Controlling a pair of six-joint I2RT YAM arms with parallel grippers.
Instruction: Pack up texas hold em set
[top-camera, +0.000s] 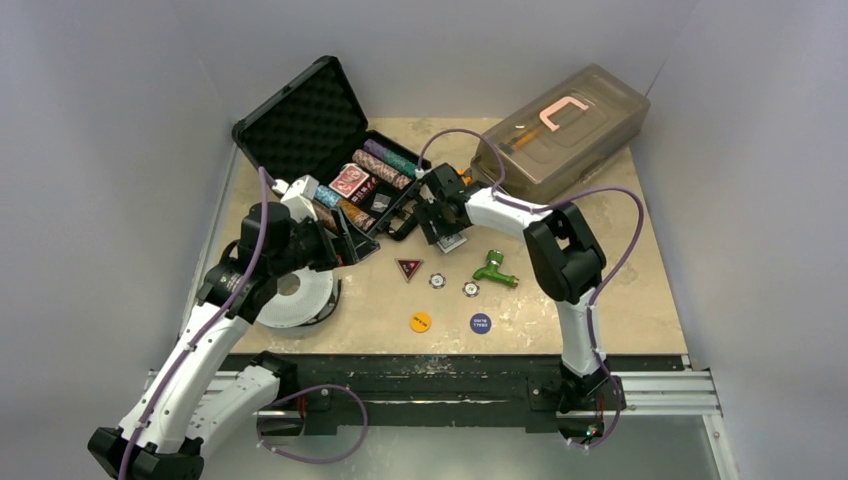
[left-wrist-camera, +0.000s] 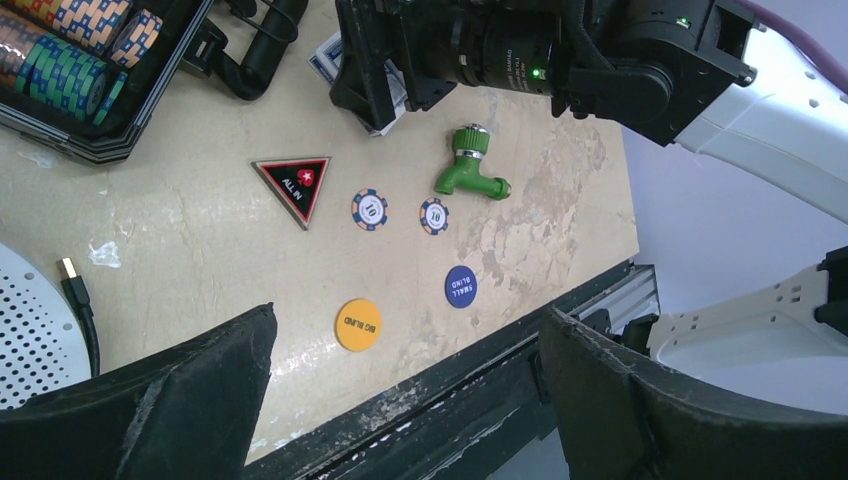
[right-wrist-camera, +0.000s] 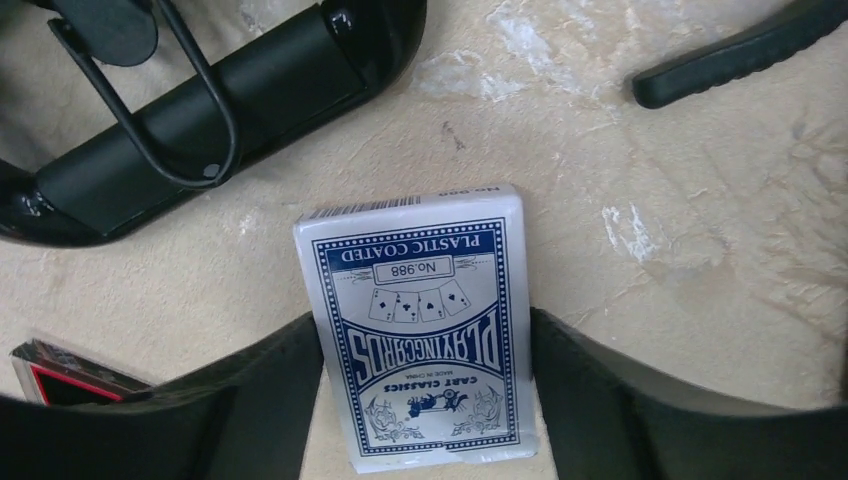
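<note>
Between the fingers (right-wrist-camera: 250, 400) of the right gripper (top-camera: 446, 232) we found the blue, plastic-wrapped deck of playing cards (right-wrist-camera: 420, 330), with one dark finger at each long edge. Both fingers stood at or against the wrapper; we could not tell whether they pressed it in a firm hold or merely flanked it. The deck was down at the beige table top (top-camera: 560, 300), just beside the black looped carry handle (right-wrist-camera: 200, 110) of the small black hard case (top-camera: 300, 115) and outside it.

We noted the case open, its egg-crate foam lid raised, with rows of coloured poker chips (top-camera: 382, 165) and a red card deck (top-camera: 350, 181) in the tray.

Loose on the table, nearer the arms, lay a dark triangular "ALL IN" marker (left-wrist-camera: 295, 185), two single chips (left-wrist-camera: 369, 209), an orange round "BIG BLIND" button (left-wrist-camera: 358, 325) and a blue round "SMALL BLIND" button (left-wrist-camera: 460, 286). A green toy faucet (left-wrist-camera: 468, 165) lay just beside the chips. The left gripper (left-wrist-camera: 408, 320) hung above these pieces, jaws spread wide, holding nothing. A large translucent grey plastic box (top-camera: 565, 130) sat at the far right corner.
</note>
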